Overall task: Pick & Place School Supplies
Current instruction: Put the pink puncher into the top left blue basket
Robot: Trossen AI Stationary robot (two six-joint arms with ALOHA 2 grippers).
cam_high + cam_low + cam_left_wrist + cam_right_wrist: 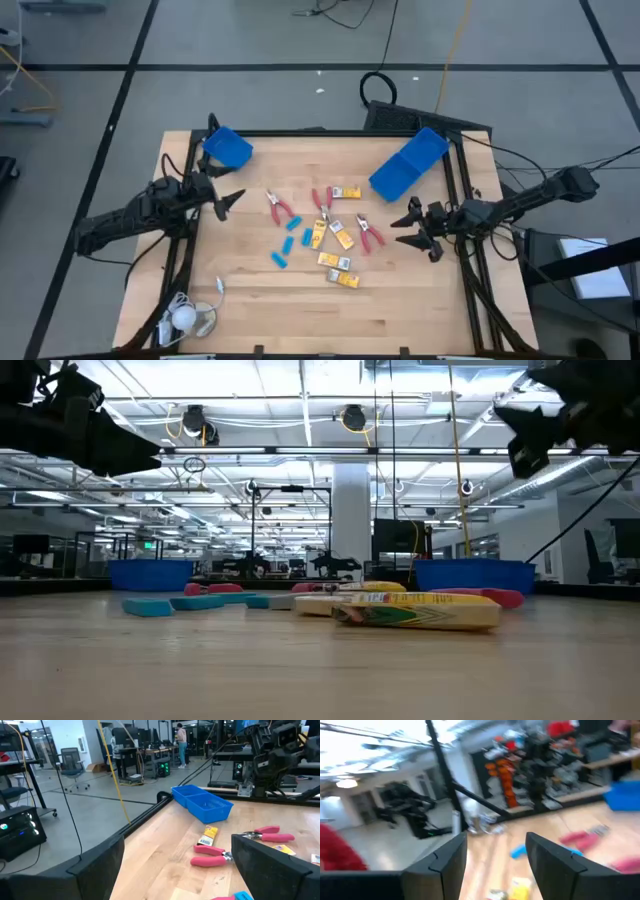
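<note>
Flanking scattered school supplies [320,232], both end effectors open.

Your light wooden table [250,290] carries two blue plastic bins [228,148] at its far corners, with red-handled scissor-like tools [281,208], light-blue oblong pieces [279,259] and yellow-orange packets [341,237] mid-table.

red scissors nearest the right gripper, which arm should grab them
Right. The right gripper, open, hangs just beside those scissors; the left gripper is across the pile.
</note>
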